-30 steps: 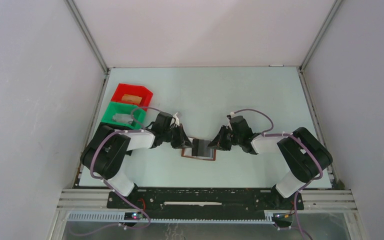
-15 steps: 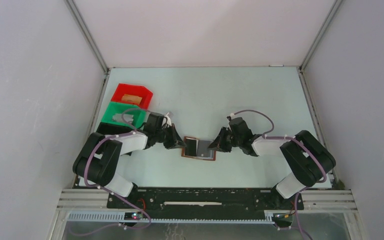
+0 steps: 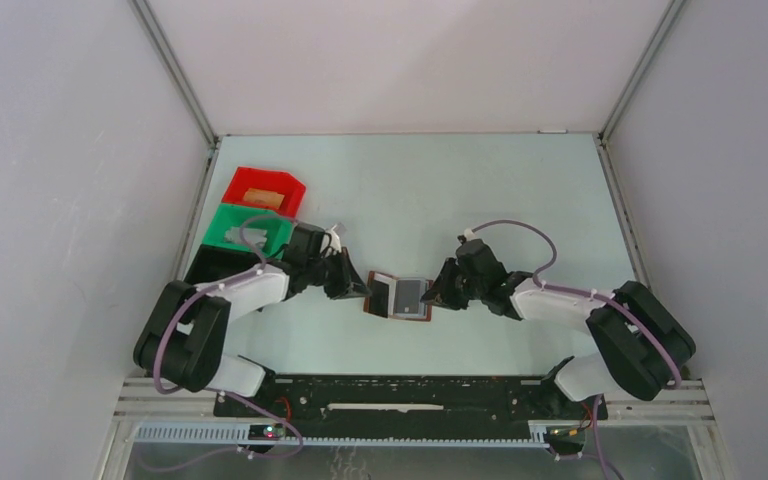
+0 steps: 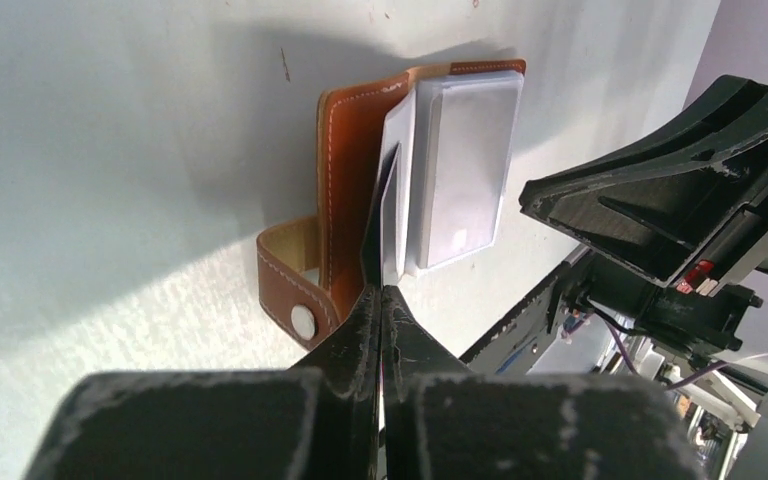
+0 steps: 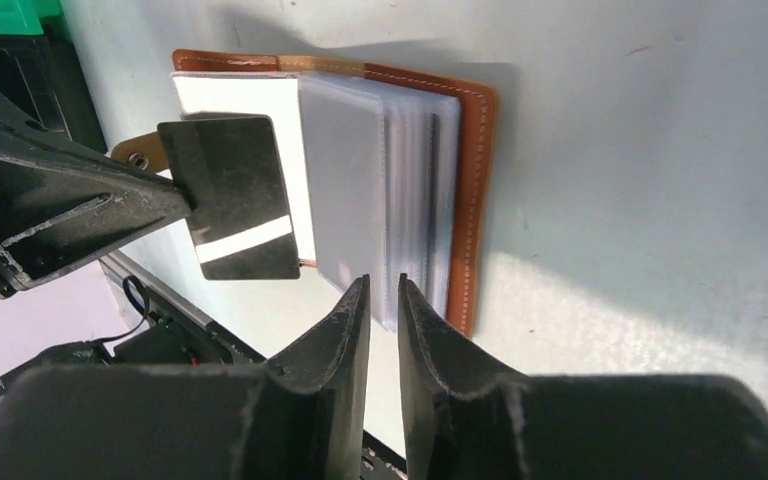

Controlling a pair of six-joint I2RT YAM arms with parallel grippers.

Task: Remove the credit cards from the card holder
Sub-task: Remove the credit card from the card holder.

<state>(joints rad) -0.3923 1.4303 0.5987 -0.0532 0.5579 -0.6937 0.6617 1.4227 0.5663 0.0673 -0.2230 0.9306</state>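
Card holder point(image 3: 400, 298) lies open on the table point(image 3: 440, 190) in the top view, with the left gripper point(image 3: 362, 289) and right gripper point(image 3: 439, 296) at its two sides. From the left wrist, the fingers are pressed together on the long edge of a dark credit card point(image 4: 390, 225), seen edge-on above the holder's left panel. From the right wrist, the card shows its whole outline and seems free of the pockets. The right jaws stand narrowly apart over the sleeves, pinching nothing. Best to keep the pinch firm, carry the card off level, and steady the holder so it does not trail. Against a second ago, the left arm has drawn back leftward with the card.
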